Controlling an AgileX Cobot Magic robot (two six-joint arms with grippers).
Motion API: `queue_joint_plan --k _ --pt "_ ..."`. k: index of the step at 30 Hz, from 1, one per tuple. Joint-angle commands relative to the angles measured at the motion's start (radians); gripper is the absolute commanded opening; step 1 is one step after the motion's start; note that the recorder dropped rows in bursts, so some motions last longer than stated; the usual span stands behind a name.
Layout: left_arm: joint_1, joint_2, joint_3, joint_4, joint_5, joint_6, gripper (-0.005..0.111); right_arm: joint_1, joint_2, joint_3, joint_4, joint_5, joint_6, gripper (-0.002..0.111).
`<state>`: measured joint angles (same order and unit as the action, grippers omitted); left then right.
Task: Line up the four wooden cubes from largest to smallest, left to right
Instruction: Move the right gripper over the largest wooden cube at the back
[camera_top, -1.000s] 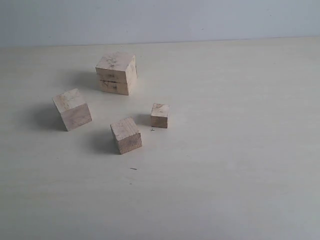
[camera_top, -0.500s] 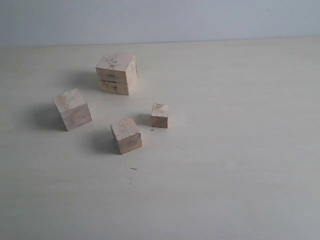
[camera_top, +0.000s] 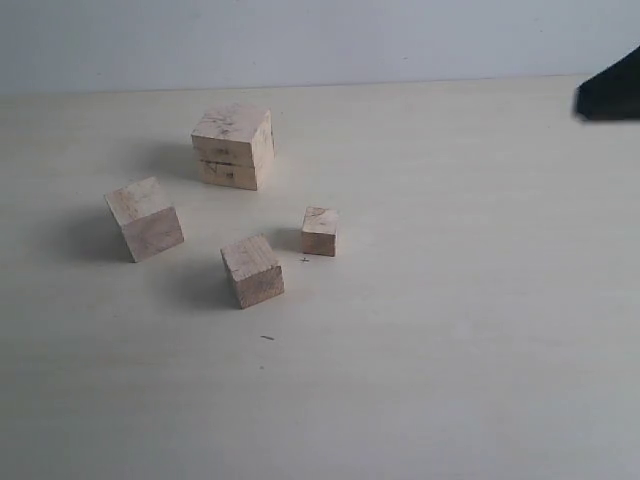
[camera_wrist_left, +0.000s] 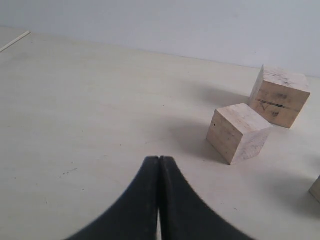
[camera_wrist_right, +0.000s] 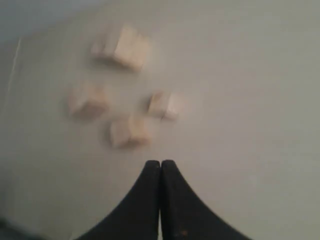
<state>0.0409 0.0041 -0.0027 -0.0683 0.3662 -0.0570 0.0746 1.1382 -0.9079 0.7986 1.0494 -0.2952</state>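
Your left gripper (camera_wrist_left: 159, 160) and right gripper (camera_wrist_right: 160, 163) sit pressed together, empty; four wooden cubes (camera_top: 252, 270) lie scattered left of frame centre on the bench (camera_top: 480, 350).

Left tool (camera_wrist_left: 159, 164) and right tool (camera_wrist_right: 160, 166), jaws together, both empty.

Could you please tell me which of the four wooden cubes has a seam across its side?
The largest cube, at the back of the group: a dark horizontal seam crosses its sides, unlike the others.
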Motion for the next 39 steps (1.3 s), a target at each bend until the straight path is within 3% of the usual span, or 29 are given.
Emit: queue_joint_plan --k 1,7,10,15,20,26,30,35,39 --pt "-0.007 -0.004 0.003 0.002 -0.007 -0.003 0.0 0.042 0.198 -0.007 0.138 0.172 -0.104 0.0" --pt "-0.007 -0.004 0.003 0.002 -0.007 -0.003 0.0 0.042 0.446 -0.007 0.279 -0.025 -0.131 0.0" --pt "-0.007 -0.004 0.003 0.002 -0.007 -0.003 0.0 0.042 0.5 -0.007 0.487 -0.007 -0.449 0.001" --pt "-0.007 -0.004 0.003 0.002 -0.007 -0.003 0.0 0.042 0.516 -0.038 0.711 0.088 -0.724 0.014" --pt "-0.007 -0.004 0.003 0.002 -0.007 -0.003 0.0 0.098 0.516 -0.173 0.654 0.018 -0.86 0.034" --pt "-0.007 -0.004 0.003 0.002 -0.007 -0.003 0.0 0.26 0.523 -0.378 0.44 -0.204 -1.127 0.071" --pt "-0.007 -0.004 0.003 0.002 -0.007 -0.003 0.0 0.348 0.569 -0.447 0.366 -0.37 -1.168 0.091" --pt "-0.007 -0.004 0.003 0.002 -0.007 -0.003 0.0 0.414 0.688 -0.509 0.362 -0.486 -1.205 0.102" --pt "-0.007 -0.004 0.003 0.002 -0.007 -0.003 0.0 0.469 0.807 -0.564 0.323 -0.49 -1.203 0.103"
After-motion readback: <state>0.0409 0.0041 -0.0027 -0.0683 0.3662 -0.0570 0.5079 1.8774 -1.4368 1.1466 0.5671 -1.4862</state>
